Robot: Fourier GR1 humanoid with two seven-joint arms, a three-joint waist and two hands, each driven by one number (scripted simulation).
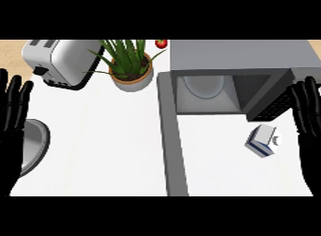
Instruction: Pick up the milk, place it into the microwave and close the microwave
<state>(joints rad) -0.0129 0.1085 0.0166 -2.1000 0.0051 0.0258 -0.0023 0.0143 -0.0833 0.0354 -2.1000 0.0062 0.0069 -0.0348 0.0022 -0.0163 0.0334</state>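
Both robot hands sit closest to the viewpoint, one at each side edge: the left robot hand (5,120) and the right robot hand (315,123) are each spread flat with fingers straight and up, holding nothing, at rest. Judged from this, no grasp has begun.

Milk carton (262,140): a small white box with a blue band, lying tilted on the white worktop (109,147), just in front of the microwave (241,73) and near the right robot hand, apart from it. Its position suggests the right hand is the natural one for pickup.

Microwave door (171,138) stands swung open toward the viewer, exposing the cavity and a pale round turntable plate (204,85); the opening is ready to receive the carton.

Elsewhere: a toaster (57,62) and potted plant (129,64) at the rear, well apart from the carton.
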